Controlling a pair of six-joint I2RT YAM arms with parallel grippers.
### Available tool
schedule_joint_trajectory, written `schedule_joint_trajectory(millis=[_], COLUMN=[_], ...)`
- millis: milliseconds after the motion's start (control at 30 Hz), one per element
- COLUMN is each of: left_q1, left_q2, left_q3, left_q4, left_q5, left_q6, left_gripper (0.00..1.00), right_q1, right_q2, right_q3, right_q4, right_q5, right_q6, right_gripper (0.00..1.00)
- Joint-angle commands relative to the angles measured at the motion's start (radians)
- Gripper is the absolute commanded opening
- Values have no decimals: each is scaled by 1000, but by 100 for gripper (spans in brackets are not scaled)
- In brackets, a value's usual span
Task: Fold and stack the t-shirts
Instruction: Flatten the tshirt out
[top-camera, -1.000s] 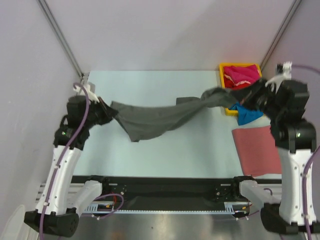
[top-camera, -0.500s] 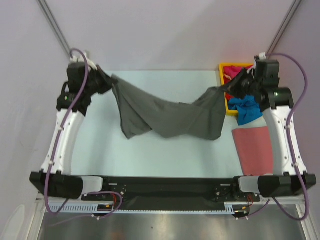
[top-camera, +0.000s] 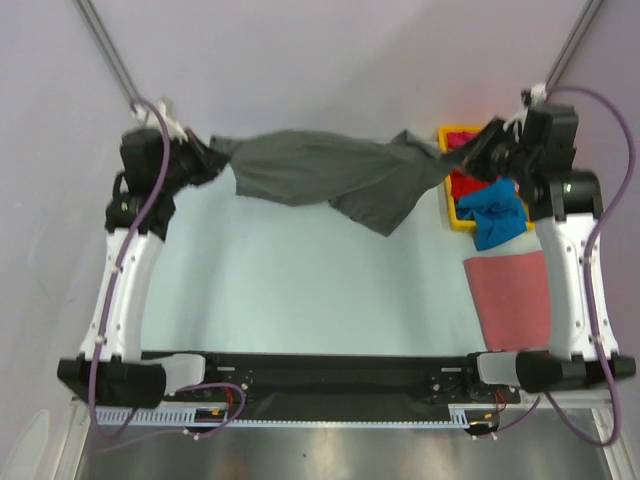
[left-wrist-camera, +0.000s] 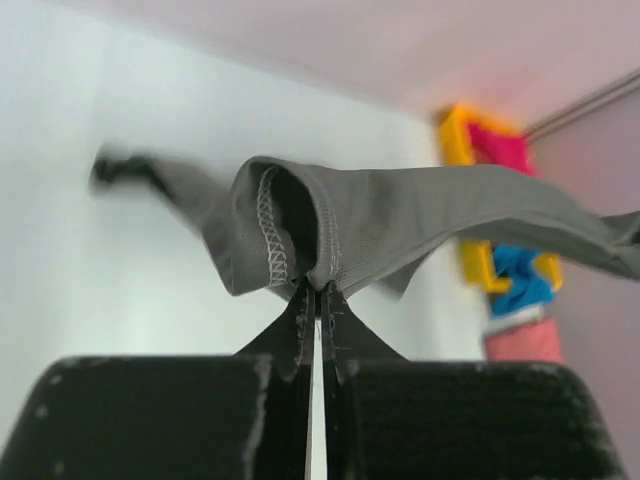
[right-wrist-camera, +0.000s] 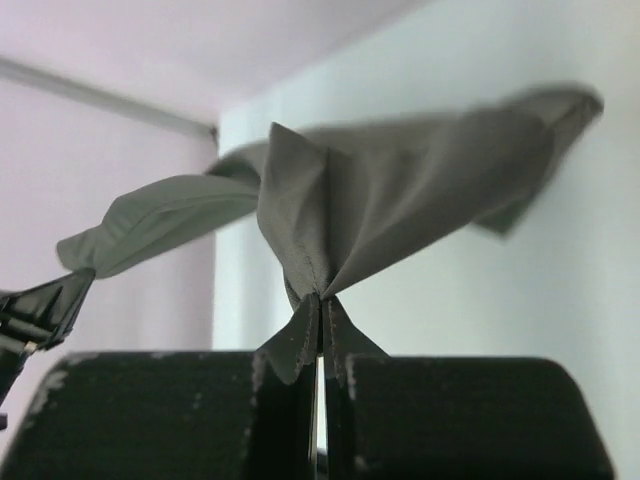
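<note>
The large dark grey t-shirt (top-camera: 320, 172) hangs stretched in the air between both arms, near the table's far edge, with a loose fold drooping at its right half. My left gripper (top-camera: 213, 155) is shut on its left end; the left wrist view shows the stitched hem (left-wrist-camera: 275, 235) pinched at my gripper (left-wrist-camera: 317, 292). My right gripper (top-camera: 468, 158) is shut on its right end; the right wrist view shows bunched grey cloth (right-wrist-camera: 400, 200) pinched at my gripper (right-wrist-camera: 321, 298). A salmon-pink t-shirt (top-camera: 510, 298) lies flat at the right. A bright blue t-shirt (top-camera: 495, 215) hangs over the tray's front.
A yellow plastic tray (top-camera: 446, 133) at the back right holds magenta and red cloth (top-camera: 462, 182). It also shows blurred in the left wrist view (left-wrist-camera: 455, 135). The pale table (top-camera: 300, 290) lies below the hanging shirt. Metal frame posts stand at both back corners.
Both grippers have carried the grey shirt away from me toward the table's far edge. The shirt has gone from sagging loosely to stretched in the air.
</note>
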Motion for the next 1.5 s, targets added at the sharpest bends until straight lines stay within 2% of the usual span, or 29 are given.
schedule_joint_trajectory(millis=[0,33,67,167,200,267,300,367,400,467,567,600,667,700,733,767,900,1033,1100,1133,1233,1467], left_q1=[1,1,3,3,3,3,-3,-3,-3,-3,-3,-3,-5,-14,-29,-50,-158,-169,-173,-175,-181,-184], left_q2=[-218,-258,-288,-357,-374,-464,-507,-588,-582,-553,-547,-546,-536,-523,-509,-498,-425,-405,-403,-403,-392,-323], left_q3=[-377,-468,-624,-862,-908,-997,-1010,-1000,-981,-943,-976,-992,-1044,-1058,-1067,-1065,-1070,-1148,-1162,-1165,-1148,-1147], left_q4=[19,23,31,19,4,-83,-104,-140,-157,-179,-150,-142,-100,-86,-72,-60,-46,-29,-52,-53,-81,-62], left_q5=[-8,-25,-28,17,14,-48,-83,-141,-161,-189,-165,-160,-123,-111,-111,-146,-201,-178,-180,-183,-212,-224], left_q6=[27,18,5,-82,-109,-228,-256,-307,-308,-319,-364,-379,-413,-422,-430,-436,-468,-624,-730,-756,-830,-870], left_gripper=[0,1,0,0,7,35,64,92,100,99,88,78,67,55,50,47,43,31,50,53,45,43], right_q1=[18,18,19,16,16,16,16,16,16,16,15,16,16,16,16,16,12,6,4,2,4,2], right_q2=[-200,-251,-333,-497,-531,-611,-625,-644,-641,-625,-601,-595,-578,-572,-569,-570,-570,-567,-569,-569,-561,-558], right_q3=[-322,-405,-474,-714,-765,-864,-887,-941,-952,-960,-942,-935,-926,-925,-925,-926,-935,-923,-918,-914,-908,-888], right_q4=[-34,-52,-65,-140,-160,-218,-230,-238,-220,-212,-186,-177,-171,-164,-163,-160,-149,-151,-152,-152,-149,-154], right_q5=[-25,-28,-28,-17,-11,10,16,20,4,3,4,6,6,3,1,0,0,0,1,3,0,15], right_q6=[-14,-16,-17,-20,-20,-23,-25,-26,-26,-28,-37,-40,-45,-46,-48,-49,-52,-57,-56,-57,-56,-65], right_gripper=[0,0,0,0,0,0,0,0,0,0,0,0,0,0,0,0,0,0,0,0,0,0])
